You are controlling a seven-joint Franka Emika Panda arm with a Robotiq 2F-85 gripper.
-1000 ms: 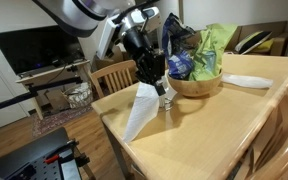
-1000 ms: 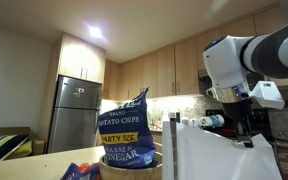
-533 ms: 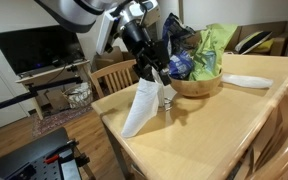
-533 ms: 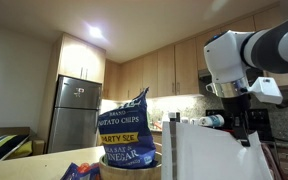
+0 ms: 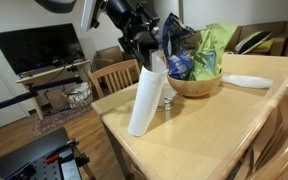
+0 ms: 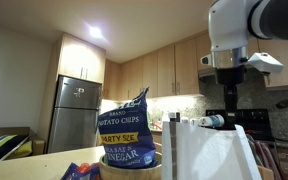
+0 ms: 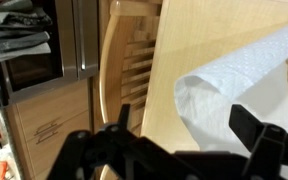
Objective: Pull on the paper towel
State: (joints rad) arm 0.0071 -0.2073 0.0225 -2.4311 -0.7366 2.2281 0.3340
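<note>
Overhead, the gripper [image 5: 150, 57] was open above the top end of the paper towel [image 5: 142, 100]. Its white sheet stood nearly upright on the wooden table [image 5: 214, 130], near a corner. Just beside the sheet stood a bowl [image 5: 196, 84] holding chip bags [image 5: 216, 48]. Another white sheet [image 5: 246, 81] lay beyond.

The light wooden table [image 5: 214, 130] carries a wooden bowl [image 5: 196, 86] filled with snack bags [image 5: 216, 50], a flat white sheet [image 5: 246, 81] just beside the bowl, and the paper towel [image 5: 144, 100] near one corner.
</note>
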